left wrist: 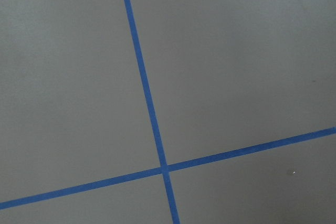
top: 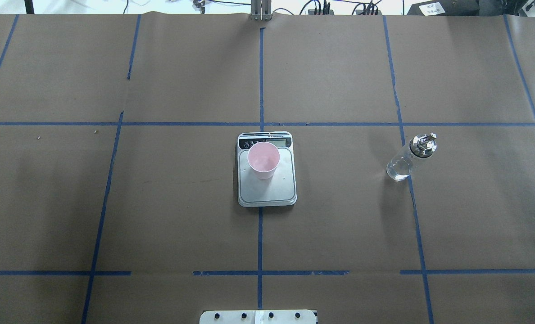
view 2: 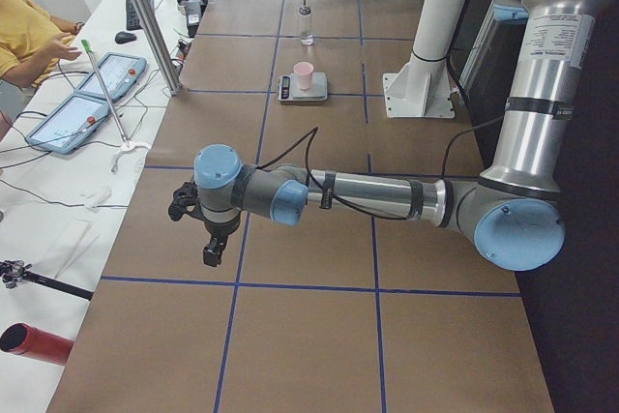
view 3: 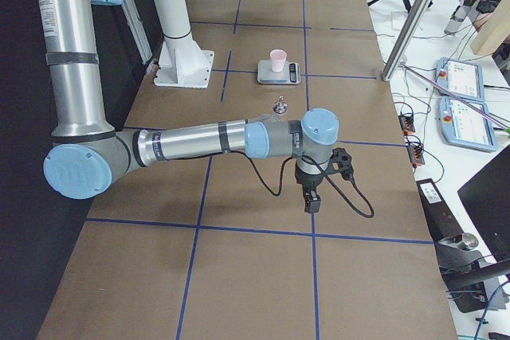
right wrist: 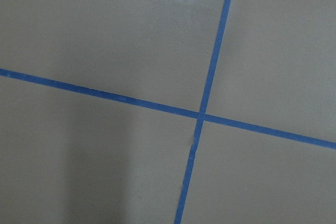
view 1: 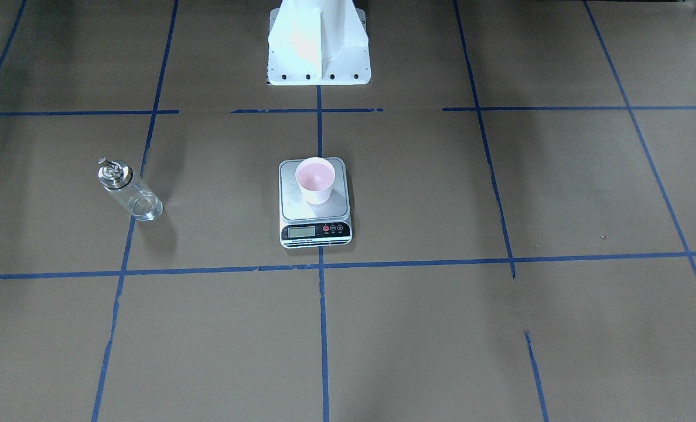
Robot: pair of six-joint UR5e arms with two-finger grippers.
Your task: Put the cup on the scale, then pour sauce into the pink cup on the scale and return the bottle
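Left end effector [view 2: 211, 250], right end effector [view 3: 311, 201] point down, forearms level, well apart from scale [top: 269, 191]; opening: cannot tell.

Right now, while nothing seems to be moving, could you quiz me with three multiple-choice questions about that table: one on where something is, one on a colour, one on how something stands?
1. Where is the pink cup?
A) on the scale
B) on a shelf
C) on the floor

2. What colour are the tape lines on the table?
A) red
B) yellow
C) blue

3. How does the bottle stand?
A) tipped over the cup
B) upright on the table, by itself
C) lying on its side

Answers: 1 A, the cup sits on the scale's grey platform. 2 C, the grid lines are blue against the brown cover. 3 B, its metal spout points up and nothing touches it.
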